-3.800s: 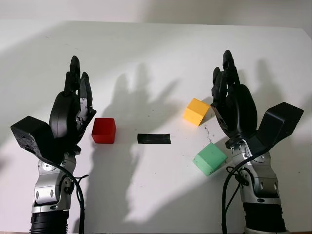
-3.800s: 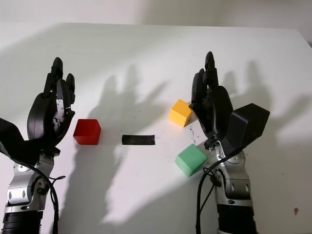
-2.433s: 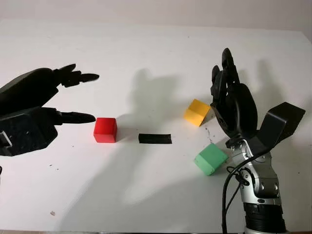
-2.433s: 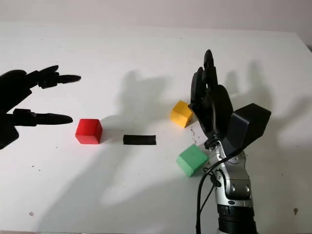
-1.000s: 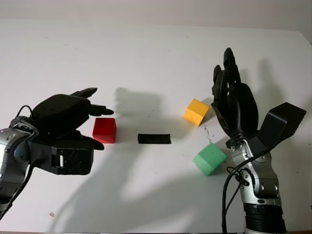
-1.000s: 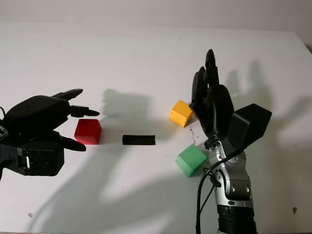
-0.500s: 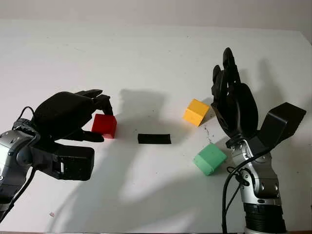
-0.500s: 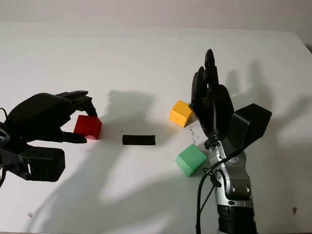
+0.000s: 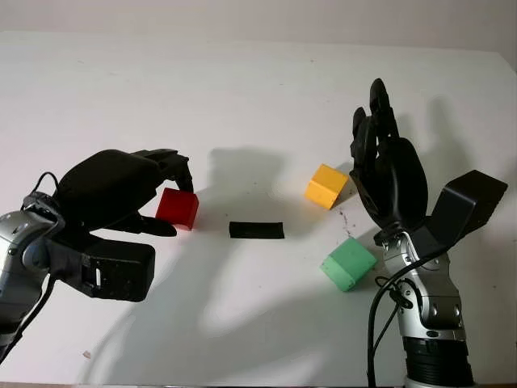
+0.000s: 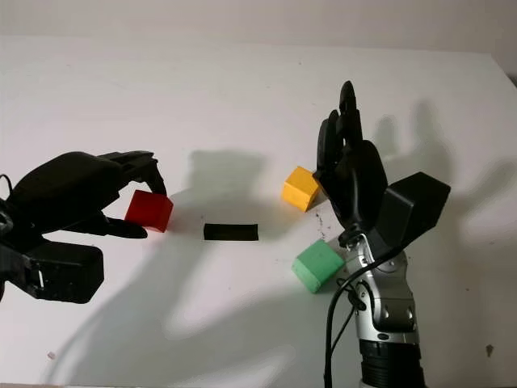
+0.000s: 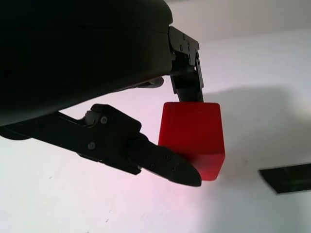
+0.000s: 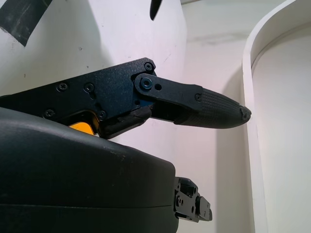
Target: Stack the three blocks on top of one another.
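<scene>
The left hand (image 9: 121, 194) has closed its fingers (image 11: 165, 162) on the red block (image 9: 178, 208), which now sits tilted and shifted toward the tape strip (image 9: 256, 229), so the first pick looks secured. The yellow block (image 9: 325, 185) and green block (image 9: 348, 263) wait on the surface (image 9: 258, 89) by the open right hand (image 9: 388, 174), held level with its fingers pointing forward.
</scene>
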Robot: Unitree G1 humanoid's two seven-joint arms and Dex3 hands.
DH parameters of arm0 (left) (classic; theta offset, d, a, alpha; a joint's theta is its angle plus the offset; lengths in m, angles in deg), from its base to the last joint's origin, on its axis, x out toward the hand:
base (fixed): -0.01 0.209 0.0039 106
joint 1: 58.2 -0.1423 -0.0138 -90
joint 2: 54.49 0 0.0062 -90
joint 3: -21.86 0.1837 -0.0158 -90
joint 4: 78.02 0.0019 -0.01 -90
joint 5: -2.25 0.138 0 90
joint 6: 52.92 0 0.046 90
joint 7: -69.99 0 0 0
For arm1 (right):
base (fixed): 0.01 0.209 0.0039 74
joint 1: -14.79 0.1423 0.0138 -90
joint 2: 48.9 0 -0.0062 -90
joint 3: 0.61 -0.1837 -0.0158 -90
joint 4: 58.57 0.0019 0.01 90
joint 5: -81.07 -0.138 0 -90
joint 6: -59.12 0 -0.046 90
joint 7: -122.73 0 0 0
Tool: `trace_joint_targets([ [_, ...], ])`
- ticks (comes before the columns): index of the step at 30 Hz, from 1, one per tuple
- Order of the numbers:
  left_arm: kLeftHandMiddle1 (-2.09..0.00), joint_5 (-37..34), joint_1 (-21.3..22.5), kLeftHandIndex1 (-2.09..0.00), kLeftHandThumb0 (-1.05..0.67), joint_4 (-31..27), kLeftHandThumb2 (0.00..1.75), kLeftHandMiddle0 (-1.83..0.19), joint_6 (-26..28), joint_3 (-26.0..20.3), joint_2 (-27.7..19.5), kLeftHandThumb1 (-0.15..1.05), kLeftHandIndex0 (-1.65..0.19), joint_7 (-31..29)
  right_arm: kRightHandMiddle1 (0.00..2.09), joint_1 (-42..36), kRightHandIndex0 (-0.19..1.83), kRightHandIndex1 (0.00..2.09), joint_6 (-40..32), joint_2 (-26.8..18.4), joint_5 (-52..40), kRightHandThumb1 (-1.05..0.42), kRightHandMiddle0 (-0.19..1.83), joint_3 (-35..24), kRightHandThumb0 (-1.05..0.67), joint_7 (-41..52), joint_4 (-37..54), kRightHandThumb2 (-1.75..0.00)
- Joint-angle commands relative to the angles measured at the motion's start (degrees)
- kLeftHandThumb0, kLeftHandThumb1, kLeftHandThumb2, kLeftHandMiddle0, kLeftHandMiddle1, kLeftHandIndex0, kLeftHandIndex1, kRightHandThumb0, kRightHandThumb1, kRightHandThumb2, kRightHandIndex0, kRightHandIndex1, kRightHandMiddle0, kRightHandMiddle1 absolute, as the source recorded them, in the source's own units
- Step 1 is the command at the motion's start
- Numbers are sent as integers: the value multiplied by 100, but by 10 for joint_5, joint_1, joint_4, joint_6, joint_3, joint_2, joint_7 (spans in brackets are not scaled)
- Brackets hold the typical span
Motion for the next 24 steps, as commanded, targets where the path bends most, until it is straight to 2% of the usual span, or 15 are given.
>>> trace_joint_targets([
  [1,-7,-21,28,-151,-43,-11,5,-28,2,13,12,103,-26,-14,0,-3,-19,0,11,0,0,-105,-19,-1,-74,1,-3,-64],
  [4,-7,-44,54,-157,-43,-15,6,-31,20,27,36,103,-27,-33,0,-3,-19,0,13,2,1,-105,-19,1,-73,1,-5,-64],
  [7,-7,-37,77,-166,-44,-25,7,-32,49,51,57,104,-24,-48,0,-3,-19,0,11,5,2,-105,-19,2,-73,-2,-3,-64],
  [11,-7,-20,102,-162,-44,-36,6,-36,122,83,89,103,-28,-77,0,-4,-19,0,13,6,3,-105,-19,2,-72,-4,-4,-64],
  [14,-11,6,119,-176,-41,-33,6,-42,175,114,116,102,-31,-90,0,-6,-19,0,18,7,6,-105,-19,5,-72,-3,-7,-65],
  [17,-10,38,134,-175,-41,-33,6,-42,222,144,131,104,-29,-114,0,-7,-19,0,23,11,8,-105,-19,7,-71,-4,-10,-65],
  [20,-9,70,141,-168,-41,-31,6,-41,248,175,148,104,-30,-127,0,-7,-19,0,27,13,8,-105,-19,7,-71,-5,-13,-65],
  [24,-9,89,139,-176,-36,-27,8,-41,252,195,158,105,-26,-132,0,-8,-19,0,30,14,7,-105,-19,8,-71,-4,-14,-65],
])
